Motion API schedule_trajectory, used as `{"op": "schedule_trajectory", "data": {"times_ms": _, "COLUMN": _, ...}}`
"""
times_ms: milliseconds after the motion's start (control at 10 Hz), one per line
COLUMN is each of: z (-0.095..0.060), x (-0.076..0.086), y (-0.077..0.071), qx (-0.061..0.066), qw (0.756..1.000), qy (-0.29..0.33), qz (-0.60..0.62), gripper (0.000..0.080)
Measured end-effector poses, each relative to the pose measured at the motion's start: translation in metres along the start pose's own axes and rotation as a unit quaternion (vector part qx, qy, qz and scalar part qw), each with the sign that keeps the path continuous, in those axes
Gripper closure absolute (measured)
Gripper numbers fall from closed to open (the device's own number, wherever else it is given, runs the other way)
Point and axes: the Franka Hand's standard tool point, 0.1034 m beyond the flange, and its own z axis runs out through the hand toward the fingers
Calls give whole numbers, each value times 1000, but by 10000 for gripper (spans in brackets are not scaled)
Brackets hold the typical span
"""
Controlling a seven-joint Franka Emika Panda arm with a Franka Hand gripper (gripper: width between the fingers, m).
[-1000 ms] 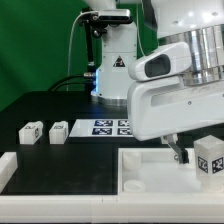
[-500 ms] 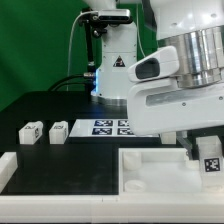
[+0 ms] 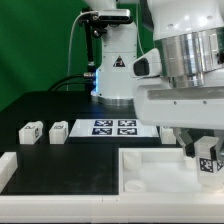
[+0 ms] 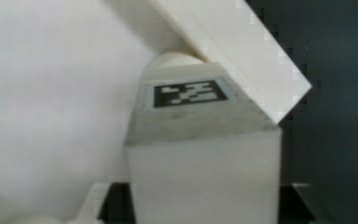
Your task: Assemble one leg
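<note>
My gripper (image 3: 205, 158) is at the exterior view's right, shut on a leg (image 3: 208, 166), a small white block with a black-and-white tag. It holds the leg low over the right end of the large white tray (image 3: 150, 170). In the wrist view the leg (image 4: 197, 140) fills the middle between my dark fingers (image 4: 108, 200). Its tagged end touches or nearly touches a white tray wall (image 4: 247, 50). Two more legs (image 3: 29, 132) (image 3: 59, 131) lie on the black table at the left.
The marker board (image 3: 113, 126) lies flat behind the tray, in front of the arm's base (image 3: 110, 70). A white part (image 3: 8, 165) sits at the front left edge. The arm's big white body hangs over the right half of the scene.
The gripper with the leg has turned above the tray's right end, and the arm's body above it has shifted. The two loose legs have not moved.
</note>
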Motion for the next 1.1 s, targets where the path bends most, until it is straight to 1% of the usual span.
{"op": "schedule_trajectory", "data": {"times_ms": 100, "z": 0, "x": -3, "y": 2, "qx": 6, "qw": 997, "qy": 0, "qz": 77, "gripper": 505}}
{"op": "schedule_trajectory", "data": {"times_ms": 200, "z": 0, "x": -3, "y": 5, "qx": 15, "qw": 989, "qy": -3, "qz": 147, "gripper": 505}}
{"op": "schedule_trajectory", "data": {"times_ms": 300, "z": 0, "x": -4, "y": 6, "qx": 22, "qw": 971, "qy": -14, "qz": 236, "gripper": 505}}
{"op": "schedule_trajectory", "data": {"times_ms": 400, "z": 0, "x": -3, "y": 7, "qx": 23, "qw": 963, "qy": -20, "qz": 266, "gripper": 505}}
{"op": "schedule_trajectory", "data": {"times_ms": 500, "z": 0, "x": -3, "y": 7, "qx": 23, "qw": 970, "qy": -19, "qz": 243, "gripper": 505}}
{"op": "schedule_trajectory", "data": {"times_ms": 600, "z": 1, "x": -3, "y": 7, "qx": 23, "qw": 974, "qy": -19, "qz": 226, "gripper": 457}}
{"op": "schedule_trajectory", "data": {"times_ms": 700, "z": 0, "x": -7, "y": 6, "qx": 15, "qw": 979, "qy": -22, "qz": 201, "gripper": 457}}
{"op": "schedule_trajectory", "data": {"times_ms": 800, "z": -3, "x": -13, "y": -1, "qx": 2, "qw": 993, "qy": -28, "qz": 119, "gripper": 267}}
{"op": "schedule_trajectory", "data": {"times_ms": 900, "z": -4, "x": -16, "y": -5, "qx": -2, "qw": 999, "qy": -26, "qz": 43, "gripper": 186}}
{"op": "schedule_trajectory", "data": {"times_ms": 1000, "z": -3, "x": -13, "y": -3, "qx": 1, "qw": 1000, "qy": -24, "qz": -7, "gripper": 186}}
{"op": "schedule_trajectory", "data": {"times_ms": 1100, "z": -3, "x": -13, "y": -3, "qx": 2, "qw": 998, "qy": -24, "qz": -54, "gripper": 156}}
